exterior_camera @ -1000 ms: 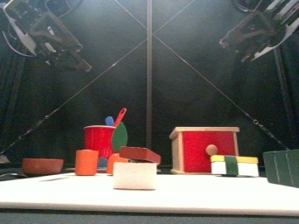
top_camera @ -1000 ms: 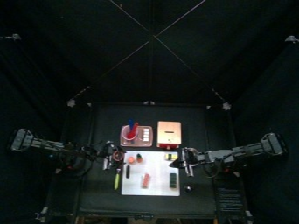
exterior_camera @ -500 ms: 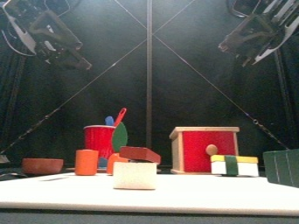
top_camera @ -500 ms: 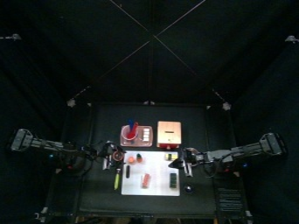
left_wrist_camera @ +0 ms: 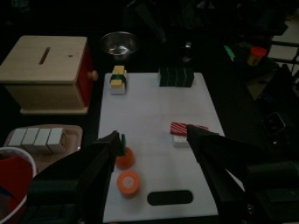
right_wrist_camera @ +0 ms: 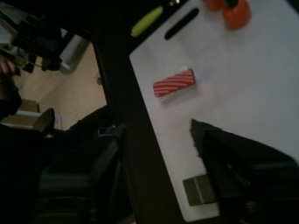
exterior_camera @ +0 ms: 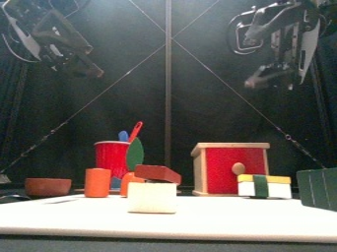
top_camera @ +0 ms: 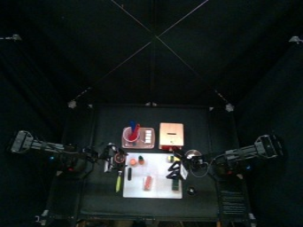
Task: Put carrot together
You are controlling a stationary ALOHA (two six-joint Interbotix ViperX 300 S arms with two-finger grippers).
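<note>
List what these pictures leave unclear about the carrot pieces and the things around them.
- Top view: the carrot is too small to tell its pieces apart.
- Right wrist view: the picture's edge cuts the carrot off, so only part of it shows.
- Front view: the white block stands in front and hides the lower part of whatever is behind it.
- Left wrist view: the red cup is cut off at the picture's corner.

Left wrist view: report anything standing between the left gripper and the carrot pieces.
Nothing visible does. The left gripper hangs open above the white mat, with both carrot pieces lying on it, seen between its jaws; the red striped block lies aside.
</note>
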